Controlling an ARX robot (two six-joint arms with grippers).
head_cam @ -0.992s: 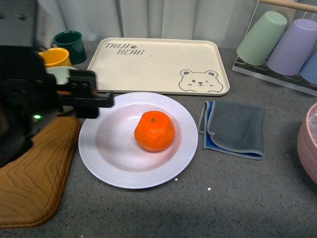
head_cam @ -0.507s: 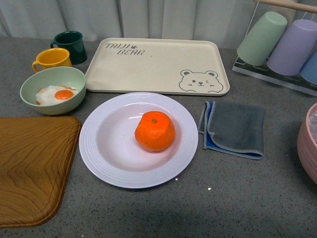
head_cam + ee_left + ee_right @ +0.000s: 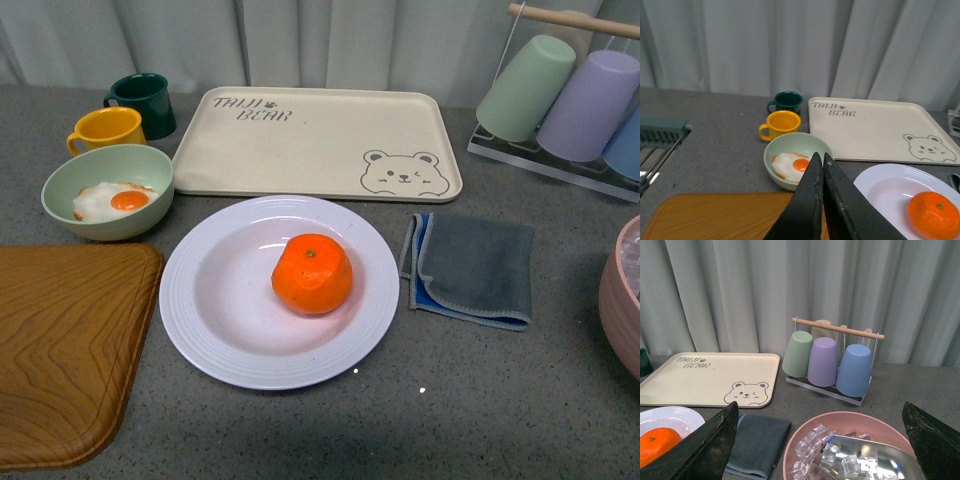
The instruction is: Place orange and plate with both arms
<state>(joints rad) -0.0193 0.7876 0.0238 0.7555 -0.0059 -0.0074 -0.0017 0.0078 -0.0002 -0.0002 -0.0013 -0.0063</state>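
The orange (image 3: pixel 312 273) sits in the middle of the white ridged plate (image 3: pixel 210 330) on the grey counter, in front of the cream bear tray. Neither arm shows in the front view. In the left wrist view my left gripper (image 3: pixel 822 159) is shut and empty, held high above the wooden board, with the plate (image 3: pixel 885 187) and orange (image 3: pixel 933 214) off to one side. In the right wrist view my right gripper (image 3: pixel 822 412) is open wide and empty above the pink bowl; the orange (image 3: pixel 657 444) and plate (image 3: pixel 685 419) show at the edge.
A pale green bowl with a fried egg (image 3: pixel 108 190), a yellow mug (image 3: pixel 105 128) and a green mug (image 3: pixel 143 99) stand back left. A wooden board (image 3: pixel 60 340) lies left. A folded grey cloth (image 3: pixel 470 265), a cup rack (image 3: pixel 570 100) and a pink bowl of ice (image 3: pixel 850 450) are right.
My left arm, which hung over the plate's left side a second ago, has pulled back out of the front view. The plate and orange stay put.
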